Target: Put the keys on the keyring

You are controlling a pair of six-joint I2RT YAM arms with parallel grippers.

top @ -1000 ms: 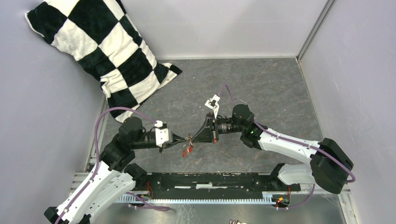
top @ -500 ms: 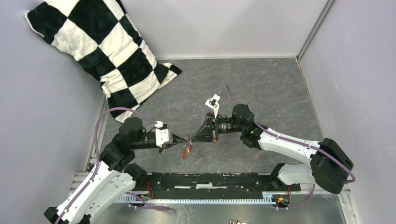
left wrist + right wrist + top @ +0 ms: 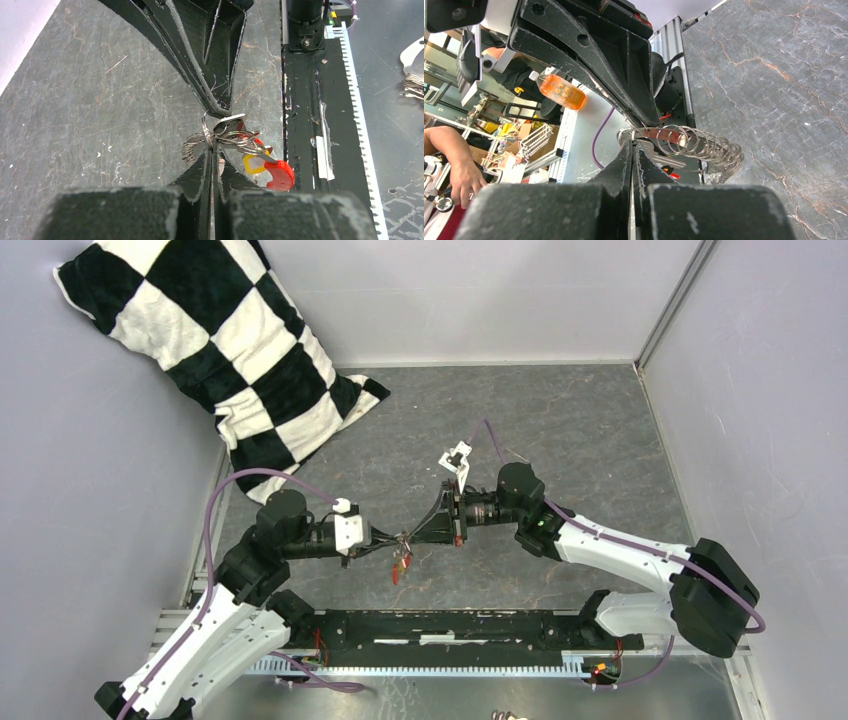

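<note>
Left claw (image 3: pixel 212 152) and right claw (image 3: pixel 631 145) kept pinched shut on keyring (image 3: pixel 235 136), tip to tip, keys (image 3: pixel 279 172) swung slightly toward the rail, surface (image 3: pixel 580 430) left open beyond.

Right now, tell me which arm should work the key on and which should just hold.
Right, probably. The right gripper is shut on a silvery key at the ring; the left gripper pinches the ring, with a red key hanging, so it looks better kept steady.

The place is a robotics lab: two robot arms (image 3: pixel 610 550) are bolted to an aluminium rail (image 3: pixel 430 668) at a marbled grey bench (image 3: pixel 560 420) boxed in by plain panel walls (image 3: pixel 770 440), with a person's forearm (image 3: pixel 449 150) among cluttered shelving beyond.
</note>
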